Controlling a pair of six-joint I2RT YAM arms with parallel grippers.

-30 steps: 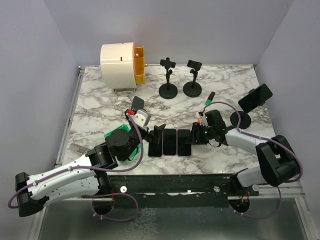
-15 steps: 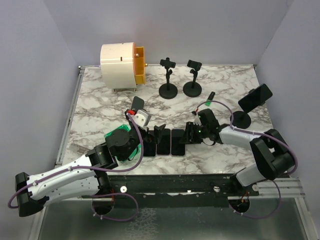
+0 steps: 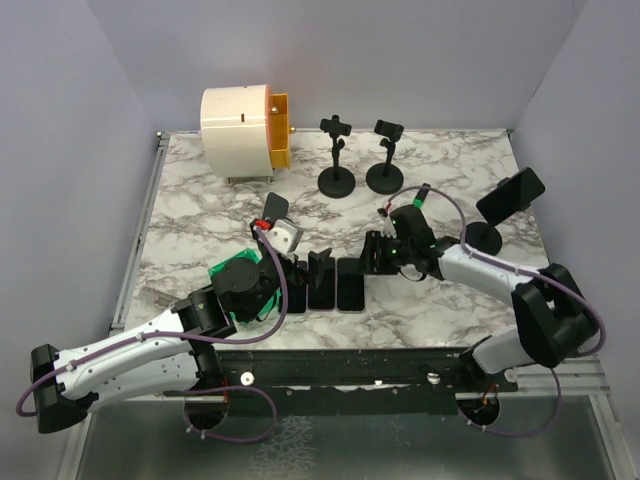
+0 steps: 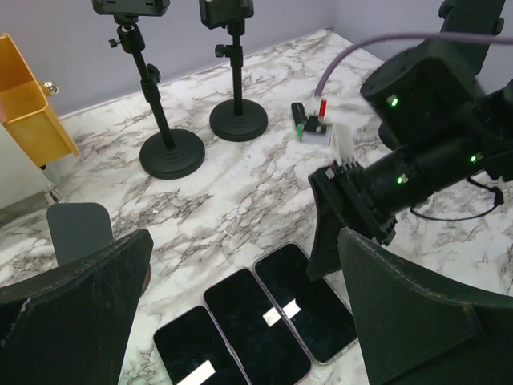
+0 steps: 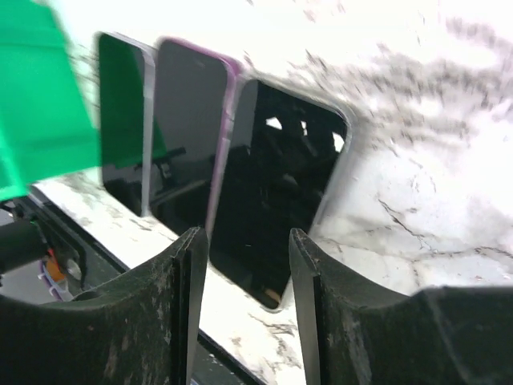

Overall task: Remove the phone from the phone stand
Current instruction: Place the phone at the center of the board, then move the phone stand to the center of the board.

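Table (image 3: pixel 200 220) marble-patterned, smooth; phones (image 4: pixel 248 337) glossy black glass; stands (image 4: pixel 171 154) matt black; fingers (image 4: pixel 417 321) matt, scuffed plastic.

The table (image 3: pixel 190 235) lies open mid-left (phone stand (image 3: pixel 484 239) blocks far right).

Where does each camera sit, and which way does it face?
Top: above and behind the robot, looking down on the table; both arms show.
Left wrist: on the left end effector, facing two stands; its fingers frame the view.
Right wrist: on the right end effector, low, tilted down; its fingers show.
All share the phones.
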